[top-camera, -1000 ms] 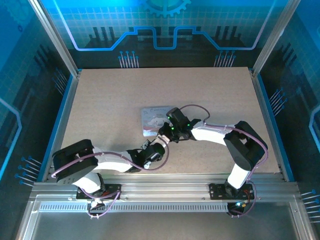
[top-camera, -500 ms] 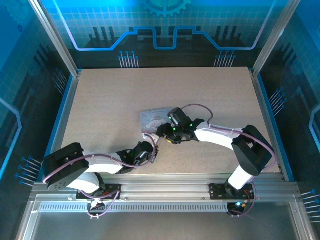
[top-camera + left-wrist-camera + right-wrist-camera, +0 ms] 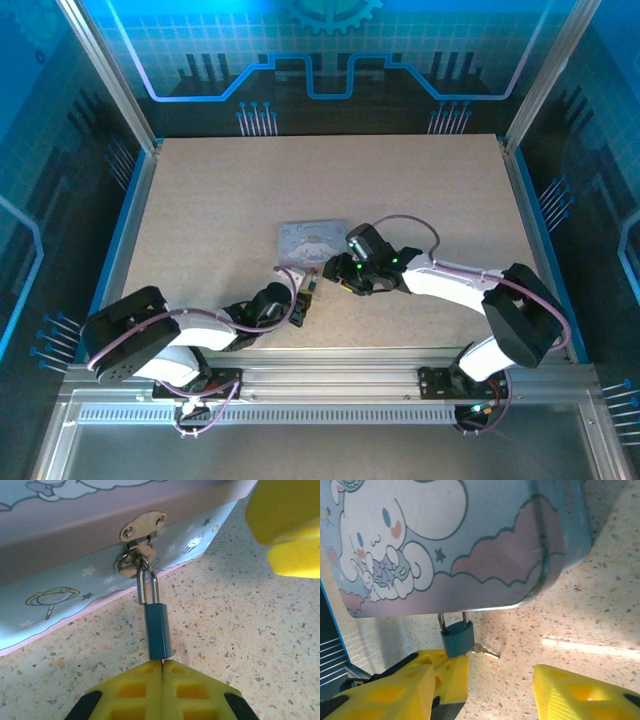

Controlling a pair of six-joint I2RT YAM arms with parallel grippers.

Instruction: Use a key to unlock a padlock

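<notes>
The padlock (image 3: 159,632), a small blue body on a silvery shackle, hangs from the hasp of a pastel cartoon tin (image 3: 75,555). Straight below the padlock, my left gripper (image 3: 162,672) is shut on the key (image 3: 162,666). The key is a thin sliver between the yellow fingertips, and it meets the padlock's bottom. The right wrist view has the padlock (image 3: 457,637) under the tin's edge, and the key (image 3: 486,652) pokes out beside the left gripper's fingers (image 3: 447,677). My right gripper (image 3: 485,700) stands open and apart from the padlock. From above, the left gripper (image 3: 303,292) and the right gripper (image 3: 330,272) meet at the tin's front.
The tin (image 3: 308,240) lies mid-table on the speckled tabletop (image 3: 200,200). The right gripper's yellow fingertip (image 3: 287,525) hangs close to the tin's corner in the left wrist view. Metal frame posts and blue walls border the table.
The right arm's wrist has slid rightward, away from the top of the tin. The left arm has dropped lower, and its wrist has moved left to sit in front of the tin.
</notes>
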